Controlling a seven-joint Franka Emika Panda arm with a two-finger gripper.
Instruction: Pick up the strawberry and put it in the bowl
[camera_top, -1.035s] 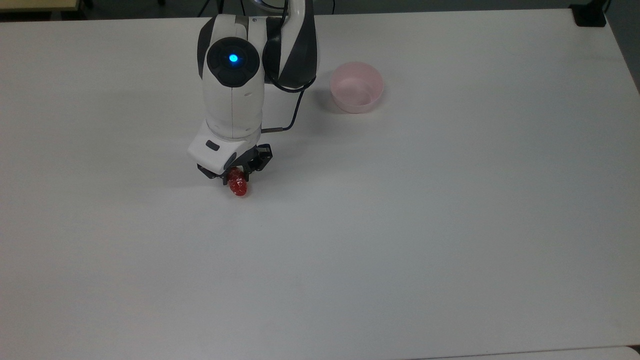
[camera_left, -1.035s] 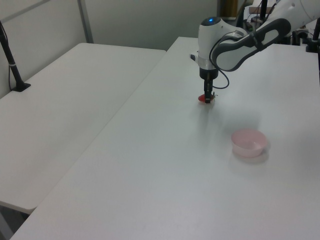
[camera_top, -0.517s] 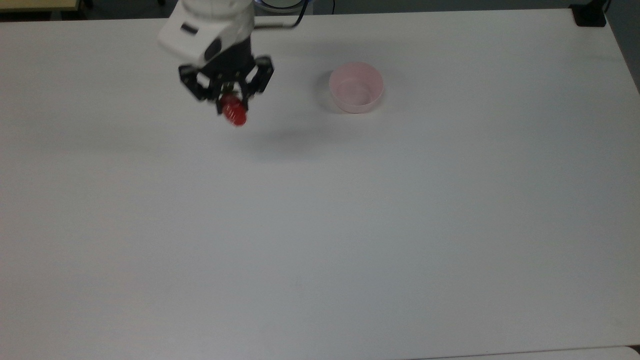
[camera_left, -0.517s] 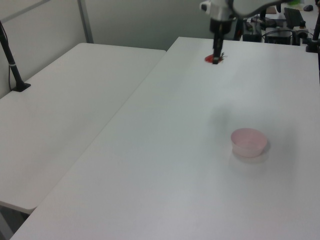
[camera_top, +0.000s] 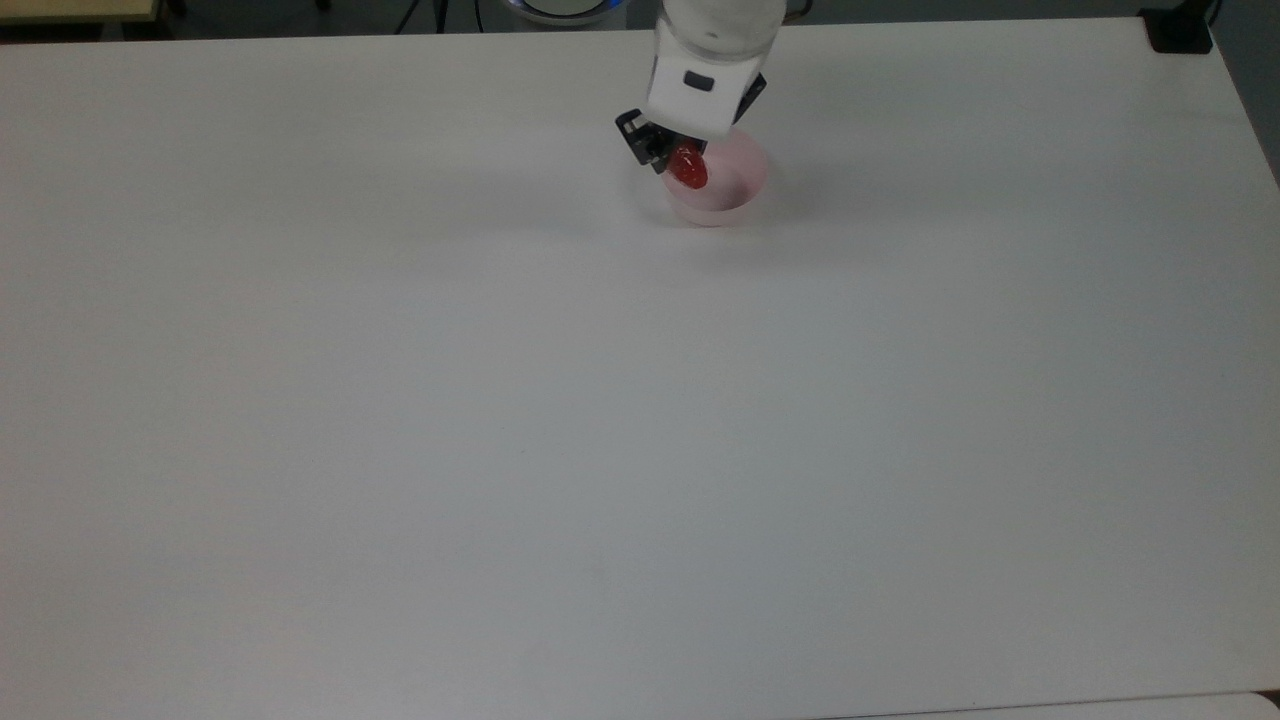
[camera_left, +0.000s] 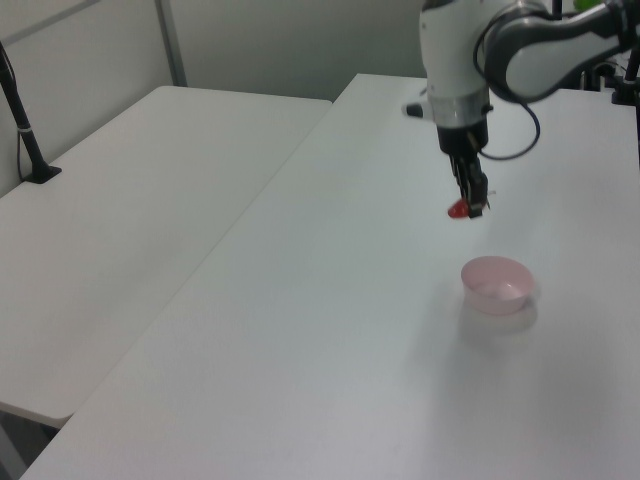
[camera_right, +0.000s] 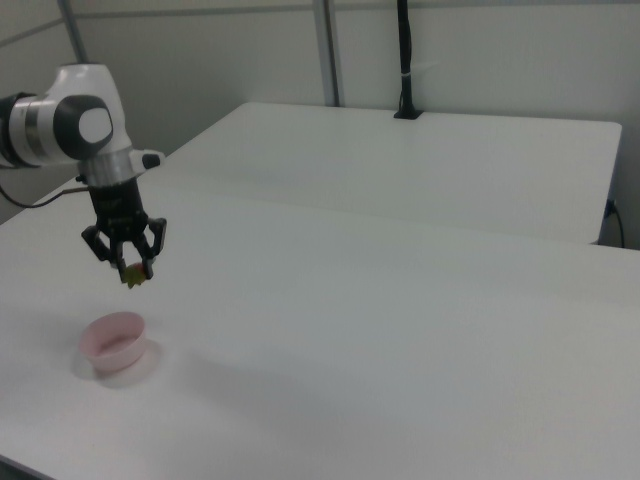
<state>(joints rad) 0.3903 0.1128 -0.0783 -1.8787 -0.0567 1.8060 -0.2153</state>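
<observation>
Plainly, the pincer (camera_top: 680, 160) is closed on the strawberry (camera_top: 688, 168), pinching it near the cap end so that the red body sticks out sideways from between the fingertips. It holds the fruit in the air, well clear of the white table (camera_top: 640, 450), with the pale pink bowl (camera_top: 735, 195) lying below it. In the top view the fruit overlaps the bowl's rim on the top view's left; in the left view the bowl (camera_left: 496, 283) sits lower and slightly to the left view's right of the fruit (camera_left: 459, 209); in the right view the bowl (camera_right: 116, 342) lies underneath, a little to the right view's left of the gripper (camera_right: 130, 268).

My reading is that the berry is over the rim rather than the middle. Let go from this height, the glossy fruit could strike the low wall, bounce out, or tip the light plastic bowl. A grip taken so close to the cap may also let the body swing or slip during a quick move.

Room is generous. Around the pincer the tabletop is bare on every side, and the bowl stands well away from any table edge. Lowering closer and centring over the bowl before opening looks to me the safer course.
</observation>
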